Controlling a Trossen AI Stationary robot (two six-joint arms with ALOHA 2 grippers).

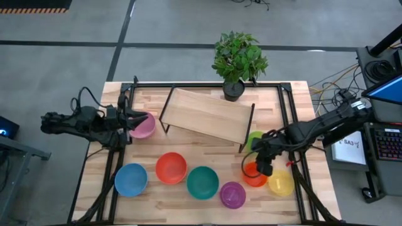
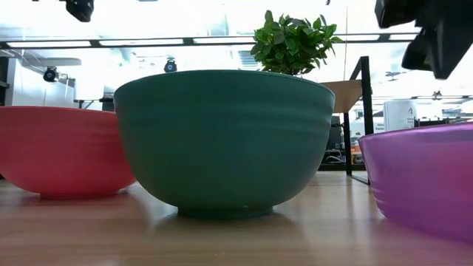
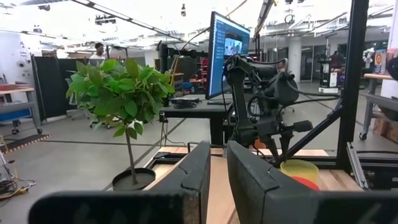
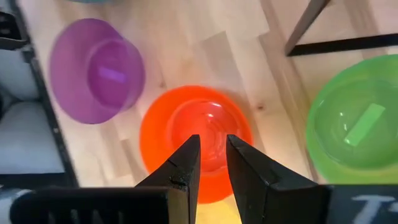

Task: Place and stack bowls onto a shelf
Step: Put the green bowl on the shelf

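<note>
The light-wood shelf (image 1: 207,116) stands askew at the table's far middle. The pink bowl (image 1: 144,127) sits left of it. Blue (image 1: 130,180), red-orange (image 1: 171,167), teal (image 1: 202,182) and purple (image 1: 232,194) bowls line the near edge. The orange bowl (image 1: 253,176) and yellow bowl (image 1: 281,182) sit near right, and the lime green bowl (image 1: 255,138) rests by the shelf's right leg. My left gripper (image 1: 146,117) is shut and level over the pink bowl's left rim. My right gripper (image 4: 212,144) is part open, points down and hovers over the orange bowl (image 4: 196,124). My left gripper stands at the pink bowl's left rim (image 1: 135,125) in the high view, and I cannot tell whether it touches it. The left wrist view looks level over the table and does not show the bowl.
A black potted plant (image 1: 233,88) stands at the far edge behind the shelf. Black frame rails (image 1: 289,125) run along the table's sides. In the low view the teal bowl (image 2: 222,140) fills the middle, with the red-orange bowl (image 2: 59,151) and purple bowl (image 2: 421,177) beside it.
</note>
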